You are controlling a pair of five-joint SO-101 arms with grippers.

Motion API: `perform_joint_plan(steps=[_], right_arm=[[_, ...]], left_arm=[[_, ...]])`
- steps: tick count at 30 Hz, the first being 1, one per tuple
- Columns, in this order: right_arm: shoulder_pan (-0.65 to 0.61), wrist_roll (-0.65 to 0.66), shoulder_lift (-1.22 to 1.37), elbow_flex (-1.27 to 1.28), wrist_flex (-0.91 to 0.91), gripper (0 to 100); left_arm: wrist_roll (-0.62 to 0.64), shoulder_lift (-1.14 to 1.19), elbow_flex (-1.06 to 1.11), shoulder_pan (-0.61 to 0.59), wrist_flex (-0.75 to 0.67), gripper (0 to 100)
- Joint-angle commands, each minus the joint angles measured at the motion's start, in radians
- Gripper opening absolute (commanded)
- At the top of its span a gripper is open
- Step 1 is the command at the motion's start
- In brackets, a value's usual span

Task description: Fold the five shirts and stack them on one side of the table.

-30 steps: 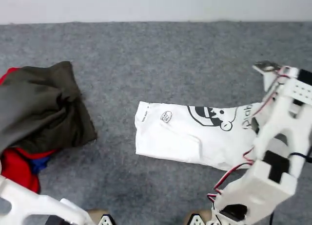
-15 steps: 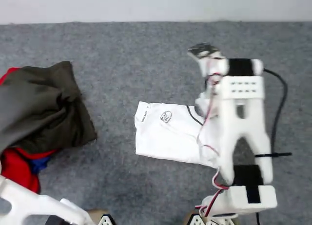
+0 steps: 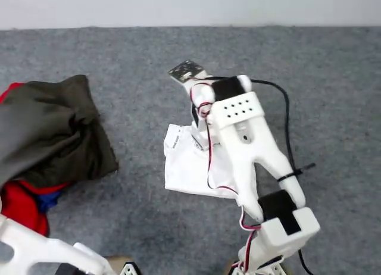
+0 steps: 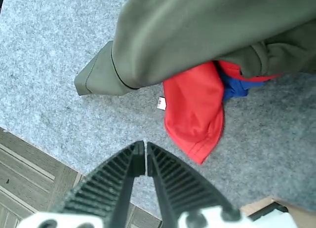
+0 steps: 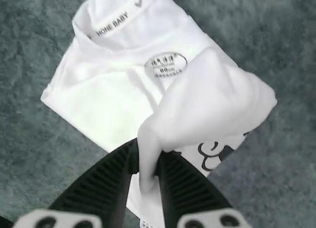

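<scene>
Starts at the left edge of the mat [image 3: 137,66] with a heap awaiting its turn: olive shirt [image 3: 47,132] thrown loosely over red shirt [image 3: 24,209], a scrap of blue shirt [image 4: 239,87] poking out between. Looks bunched and unfolded, so judged to be raw stock rather than a finished stack. Finds the left gripper [image 4: 146,151] poised over bare mat just beside the red hem, fingers pressed together with nothing between them; probably parked there to stay clear of the work. Moves on to mid-table and the white shirt [image 3: 181,168], lying flat with its collar end toward the heap. Shows the right arm [image 3: 241,111] stretched across it from the near side, covering the printed half. Has the right gripper [image 5: 146,154] clamped on a pinch of white cloth, the hem end lifted clear and curled back over the body toward the collar label [image 5: 165,63]. Reads as the crosswise fold in hand: cloth held high, likely to avoid dragging the layer beneath, and hung over the collar half to bring edge to edge. Calls next for lowering and letting go with the edges squared. Risks a skewed fold on an early drop.
</scene>
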Motion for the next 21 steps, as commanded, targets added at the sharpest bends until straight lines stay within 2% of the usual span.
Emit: perform_joint_plan(steps=[1,21], right_arm=[[-0.028,-0.009,0.010,-0.009,-0.038,0.9],[-0.044,-0.008,0.180,-0.169,0.001,0.9]], left_arm=[[0.000,-0.006,-0.031,0.008,0.005,1],[0.000,-0.006,-0.028,0.009,0.005,1]])
